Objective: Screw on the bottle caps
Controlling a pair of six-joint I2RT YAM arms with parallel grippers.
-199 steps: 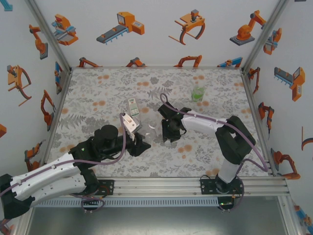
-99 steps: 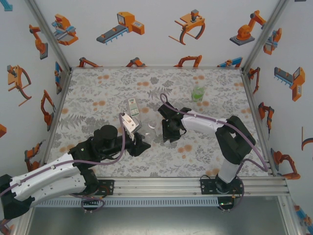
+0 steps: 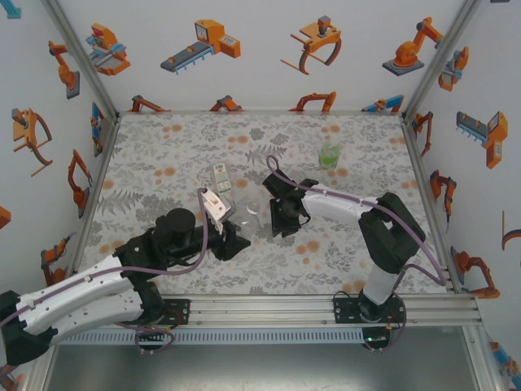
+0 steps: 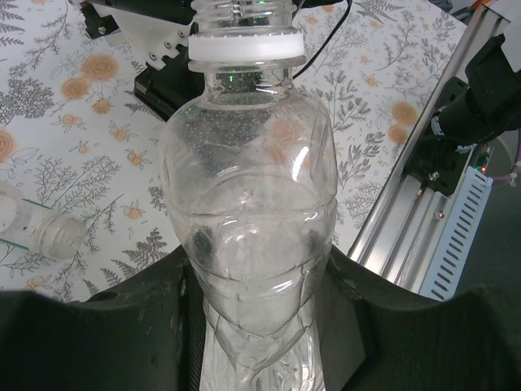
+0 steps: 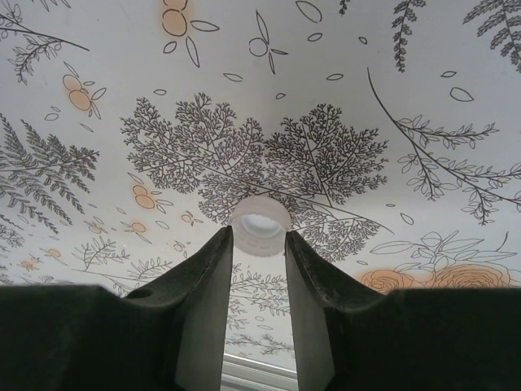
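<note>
Step in hand: picking up a cap for the plain bottle (image 4: 248,204).

- Left end effector (image 4: 256,314): clamped on the lower body of the plain bottle, which it holds tilted, neck pointing away from the arm. The threaded mouth is bare above the white collar ring. No cap on it yet.
- Right end effector (image 5: 259,244): just beside the plain bottle, on its right, pointed down at the worktop (image 3: 163,147). Its 2 fingers (image 5: 207,277) stand narrowly apart with 1 white cap (image 5: 259,226) between the tips. The tips look to be touching the cap's sides or nearly so. I cannot tell whether the pinch is firm.
- The cap appears to lie on the worktop with its hollow side up.
- White-and-green labelled bottle (image 3: 221,179): near the plain bottle, just beyond it to the left.
- Green-labelled bottle (image 3: 330,153): well apart from the plain bottle, far and to the right.

Next move, as I judge it: secure the pinch and lift the cap. Turn its hollow side to face the bare mouth, line the 2 up squarely, then press and twist. A crooked start would cross the threads.
</note>
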